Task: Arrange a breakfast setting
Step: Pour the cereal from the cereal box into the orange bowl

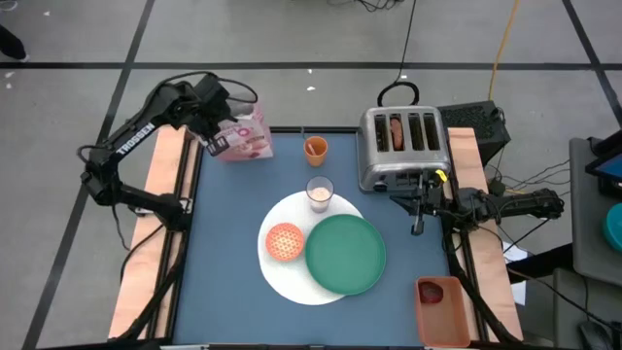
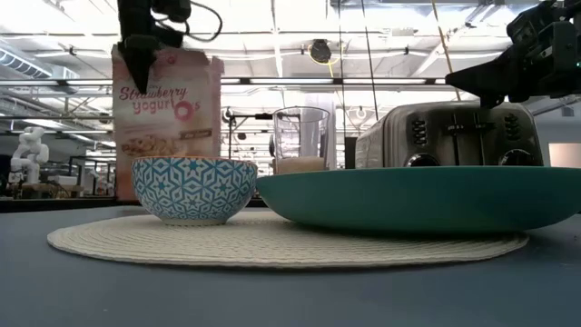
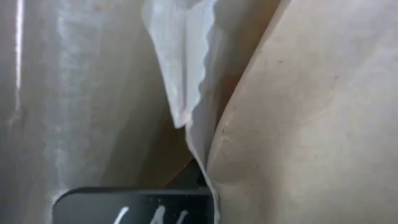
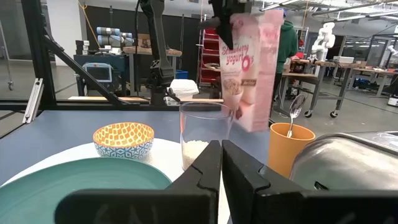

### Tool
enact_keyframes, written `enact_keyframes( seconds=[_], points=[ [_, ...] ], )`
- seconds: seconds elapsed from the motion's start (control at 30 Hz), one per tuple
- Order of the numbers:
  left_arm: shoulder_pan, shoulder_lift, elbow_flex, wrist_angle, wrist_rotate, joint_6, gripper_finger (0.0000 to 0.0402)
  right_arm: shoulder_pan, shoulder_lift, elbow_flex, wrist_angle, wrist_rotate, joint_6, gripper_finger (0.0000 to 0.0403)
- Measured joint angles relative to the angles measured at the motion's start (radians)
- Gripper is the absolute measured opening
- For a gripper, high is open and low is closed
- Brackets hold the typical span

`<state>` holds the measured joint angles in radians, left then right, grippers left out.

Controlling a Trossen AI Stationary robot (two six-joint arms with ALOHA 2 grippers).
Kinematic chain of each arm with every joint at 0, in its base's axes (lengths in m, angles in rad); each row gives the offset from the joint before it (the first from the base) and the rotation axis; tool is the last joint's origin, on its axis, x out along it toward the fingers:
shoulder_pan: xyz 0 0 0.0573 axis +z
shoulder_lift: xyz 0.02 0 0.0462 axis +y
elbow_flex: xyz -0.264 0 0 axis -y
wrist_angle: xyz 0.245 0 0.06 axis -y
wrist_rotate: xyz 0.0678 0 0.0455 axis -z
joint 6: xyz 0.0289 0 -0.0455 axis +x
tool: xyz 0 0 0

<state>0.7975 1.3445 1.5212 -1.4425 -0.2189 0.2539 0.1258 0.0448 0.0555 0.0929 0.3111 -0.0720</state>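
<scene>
At the middle of the blue worktop [image 1: 224, 272] lies the large white round placemat [image 1: 282, 282], carrying the small cereal bowl [image 1: 285, 242] on its 9 o'clock side and the green round plate [image 1: 345, 255] overlapping its 3 o'clock side. Touching the white placemat's rim at 12 o'clock stands the milk glass [image 1: 320, 193], with a little white in its bottom. Farther toward 12 o'clock sits the orange cup [image 1: 315, 149]; the right wrist view shows the spoon [image 4: 294, 112] standing in it.

Toward 1 o'clock from the glass is the silver toaster [image 1: 401, 148], with something brown in one slot. Toward 10 o'clock, at the worktop's far corner, hangs the pink cereal bag, tilted. The left claw [image 1: 216, 144] is clenched on the bag's top edge, its arm bent in an arch from the worktop's 9 o'clock edge, wrist pointing down.

The right claw [image 1: 417, 226] is clenched on nothing, its arm stretched level inward across the 3 o'clock edge, just in front of the toaster.
</scene>
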Motion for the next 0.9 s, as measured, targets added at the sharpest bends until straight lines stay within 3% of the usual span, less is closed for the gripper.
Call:
enact_keyframes(
  seconds=[0.5, 0.9],
  points=[
    [-0.035, 0.000, 0.269, -0.065, 0.082, -0.029, 0.0005, 0.000, 0.000, 0.000, 0.000, 0.000, 0.034, 0.0011],
    [-0.134, -0.002, 0.500, -0.084, 0.147, -0.075, 0.0005, 0.000, 0.000, 0.000, 0.001, 0.000, 0.066, 0.0011]
  ],
)
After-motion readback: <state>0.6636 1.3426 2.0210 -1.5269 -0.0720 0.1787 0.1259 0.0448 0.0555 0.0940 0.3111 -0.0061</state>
